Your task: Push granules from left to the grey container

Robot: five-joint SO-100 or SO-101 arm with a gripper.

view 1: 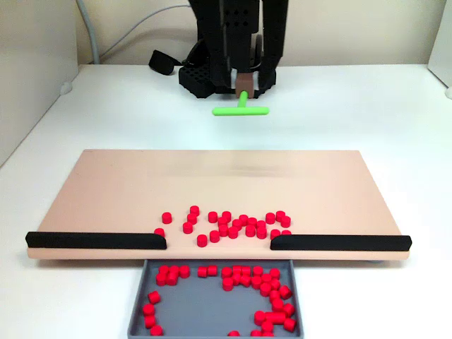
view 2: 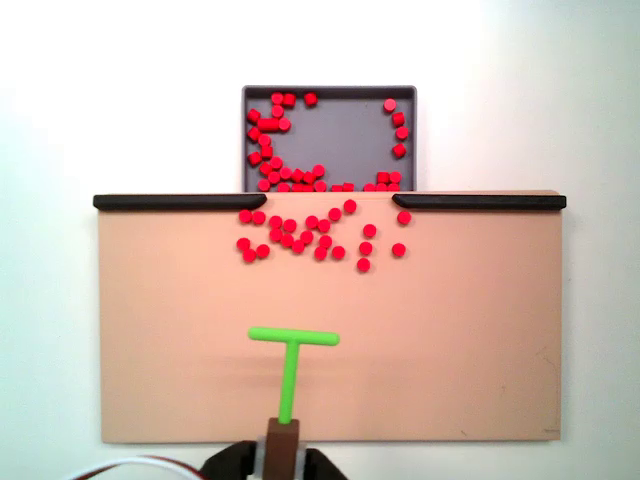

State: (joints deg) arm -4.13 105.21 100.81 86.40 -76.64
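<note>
1. The gripper [view 2: 282,452] is clenched on the brown block handle of the green T-shaped pusher stick [view 2: 291,365], whose crossbar points toward the granules.
2. In one fixed view, the pusher stick [view 1: 241,109] hangs by the arm's black base, beyond the far edge of the tan board [view 1: 127,191].
3. A loose band of red granules [view 1: 233,224] lies on the board near the gap between the two black rails [view 1: 95,241] (well apart from the crossbar).
4. More granules sit inside the grey container [view 1: 205,311], mostly along its walls, with its middle floor bare.
5. From above, the grey container [view 2: 340,125] touches the board's edge at the gap, and the granules [view 2: 310,235] on the board spread just before it.
</note>
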